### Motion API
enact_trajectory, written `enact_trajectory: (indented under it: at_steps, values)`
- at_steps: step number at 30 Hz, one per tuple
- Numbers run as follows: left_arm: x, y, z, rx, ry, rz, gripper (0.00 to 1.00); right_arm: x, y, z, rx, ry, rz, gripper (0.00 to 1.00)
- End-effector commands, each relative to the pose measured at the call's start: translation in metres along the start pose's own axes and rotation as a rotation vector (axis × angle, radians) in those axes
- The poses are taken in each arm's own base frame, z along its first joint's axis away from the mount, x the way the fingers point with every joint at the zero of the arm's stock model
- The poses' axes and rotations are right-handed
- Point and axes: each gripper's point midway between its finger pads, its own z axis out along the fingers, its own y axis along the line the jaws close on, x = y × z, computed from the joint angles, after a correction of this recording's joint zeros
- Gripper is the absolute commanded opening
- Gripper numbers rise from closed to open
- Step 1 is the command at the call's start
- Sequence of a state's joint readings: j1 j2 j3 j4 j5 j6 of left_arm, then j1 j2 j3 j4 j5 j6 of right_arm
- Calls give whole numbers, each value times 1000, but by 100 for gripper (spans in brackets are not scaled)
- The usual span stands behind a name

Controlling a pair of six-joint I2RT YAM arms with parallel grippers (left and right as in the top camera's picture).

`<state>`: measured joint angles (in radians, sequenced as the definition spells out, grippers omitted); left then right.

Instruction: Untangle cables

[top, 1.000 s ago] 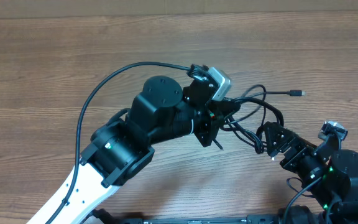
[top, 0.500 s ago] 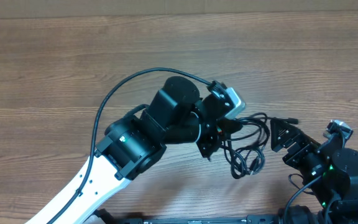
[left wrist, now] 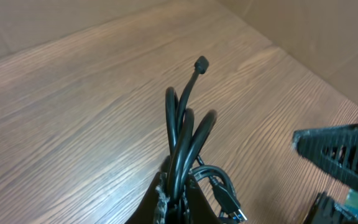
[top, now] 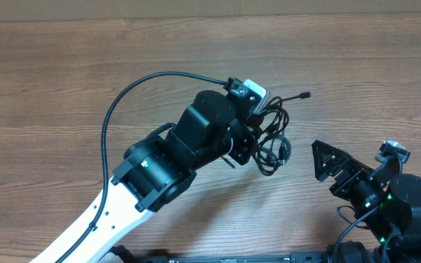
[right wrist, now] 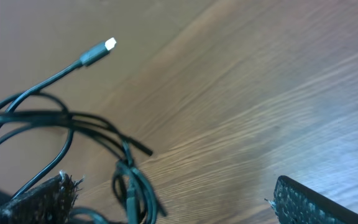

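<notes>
Left jaws: closed on the cables [left wrist: 182, 146]. Several strands are pinched together between the fingertips [left wrist: 166, 208] at the bottom of the left wrist view.
Right jaws: open and empty, with the pads [right wrist: 39, 199] set wide apart. In the overhead view they sit well to the right of the clump and point toward it.
Cables: a single tangled clump [top: 272, 135] bunched just beside the left wrist. You cannot tell whether its lowest loops touch the desk [top: 50, 73].
Loose end: one strand leaves the clump and runs up and to the right, ending in a small plug [top: 305, 95] that is clear of the loops. The right wrist view shows it with a bright tip [right wrist: 107, 43].
Step in hand: this looks like the moment to anchor the clump with the left and pick out one strand with the right.
Do it well: go for the loose strand a little behind its plug, not for the crossed loops [right wrist: 126, 180] below it. Close only when a single cord lies between the pads. Then draw it away from the left wrist slowly and along its own line.
Watch for: the left grip pinches several strands at once, so a hard pull will likely tighten the knot. If the strand resists, ease the left hold rather than pulling harder.
</notes>
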<state>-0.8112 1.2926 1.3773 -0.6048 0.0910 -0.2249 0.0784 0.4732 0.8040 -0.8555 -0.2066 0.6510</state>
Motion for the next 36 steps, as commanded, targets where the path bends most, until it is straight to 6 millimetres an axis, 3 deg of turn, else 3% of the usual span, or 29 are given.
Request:
enact_trajectory:
  at_steps: [1,3,11,19,26,30,36]
  values:
    - [-21,-18,-9,87,-60,-30,4,6,20,0,-113,43,-91,100]
    - [-23,-28,-10,142,-62,-25,4,8,27,-1,-153,55,-144,100]
    - [-19,-66,-20,369,-39,41,4,8,24,0,-141,49,-192,100]
    - [4,-120,-55,752,-13,287,4,-20,-42,0,240,-99,-171,100]
    - [38,-111,-54,740,92,371,4,-32,-63,2,376,-143,-172,100]
    - [46,-104,-51,705,121,388,4,-38,-71,-2,427,-175,-174,100]
    - [32,-82,-33,523,96,352,4,-9,-61,6,330,-32,-161,100]
